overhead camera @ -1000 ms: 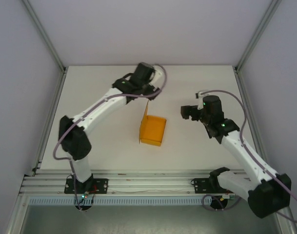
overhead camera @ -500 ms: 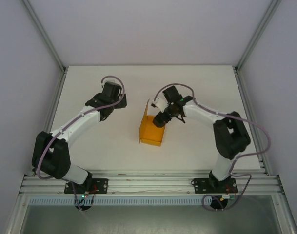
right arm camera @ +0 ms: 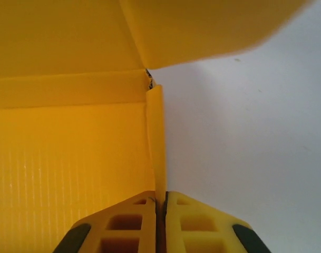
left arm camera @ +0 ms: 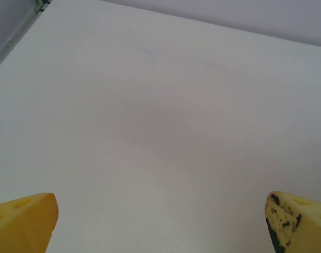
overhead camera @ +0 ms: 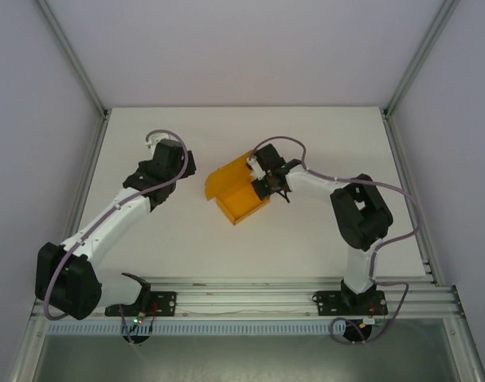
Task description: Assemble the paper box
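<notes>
Most of the paper box (overhead camera: 244,205) stood folded, its lid flap (overhead camera: 226,175) unclosed. Right fingers (right arm camera: 136,221) clamped one wall (right arm camera: 156,142); left fingers (left arm camera: 24,219) gaped empty.

No legible text, labels, brand marks, numbers or signs appear on the arms, the paper box (overhead camera: 236,193), or the surface (overhead camera: 322,151).
</notes>
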Robot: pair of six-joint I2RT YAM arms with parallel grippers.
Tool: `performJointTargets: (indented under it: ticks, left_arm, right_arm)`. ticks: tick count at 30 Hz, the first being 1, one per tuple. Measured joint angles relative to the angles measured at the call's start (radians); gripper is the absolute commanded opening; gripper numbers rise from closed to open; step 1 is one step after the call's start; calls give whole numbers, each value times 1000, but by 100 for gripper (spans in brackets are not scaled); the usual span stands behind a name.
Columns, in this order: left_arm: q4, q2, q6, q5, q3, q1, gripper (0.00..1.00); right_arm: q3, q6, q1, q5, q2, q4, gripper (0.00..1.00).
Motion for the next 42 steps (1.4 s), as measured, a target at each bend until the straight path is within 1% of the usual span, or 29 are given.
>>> performJointTargets:
  ticks: [2,4,6,7,9,11,12,15,18,19,21,24,26,28,31,34,37,39,40,41,42]
  left_arm:
    - [5,-14,-3,-10,-6,0,100]
    - [10,-27,-3,-12,-13,0,100]
    - [20,-35,-2,-8,-20,0,100]
    - [32,-37,2,0,-26,0,100]
    - [61,-38,23,39,-43,0,100]
    - [117,-39,69,108,-78,0,100]
    - [140,-39,91,151,-97,0,100]
    - [201,-34,155,283,-141,0,100]
    - [246,-17,227,410,-150,0,100]
    - [261,-9,253,448,-150,0,100]
    - [271,9,308,517,-148,0,100]
    - [259,52,397,612,-130,0,100]
    - [224,100,471,672,-84,0,100]
    - [179,149,535,702,-21,0,100]
    - [75,250,621,700,132,0,100]
    - [-27,345,718,703,281,4,99]
    - [-129,416,815,720,376,5,95]
    - [-200,463,863,724,427,6,89]
    - [-233,488,885,726,451,6,85]
    - [-261,510,903,726,471,6,81]
    - [-284,528,919,727,487,6,76]
  right_arm:
    - [-38,111,19,77,-36,-6,6]
    - [-55,267,44,163,-63,-41,9]
    - [-56,412,68,223,-77,-74,10]
    - [-62,469,80,246,-83,-79,13]
    - [-83,573,109,285,-93,-91,23]
    - [-97,635,137,311,-99,-111,41]
    - [-100,650,147,322,-103,-121,48]
    - [-102,685,158,347,-135,-137,52]
    - [-105,672,155,369,-206,-132,67]
    - [-108,648,153,374,-235,-122,70]
    - [-117,570,146,373,-294,-95,80]
    - [-119,412,117,359,-360,-50,87]
    - [-121,281,78,322,-386,-11,88]
    - [-121,165,27,258,-396,16,89]
    - [-94,-14,-73,100,-385,10,89]
    - [-7,-208,-149,-54,-336,-43,87]
    - [80,-414,-166,-168,-272,-131,82]
    - [120,-511,-164,-212,-223,-183,76]
    - [139,-542,-163,-223,-197,-209,71]
    - [160,-568,-161,-230,-167,-236,63]
    - [181,-590,-161,-232,-137,-260,60]
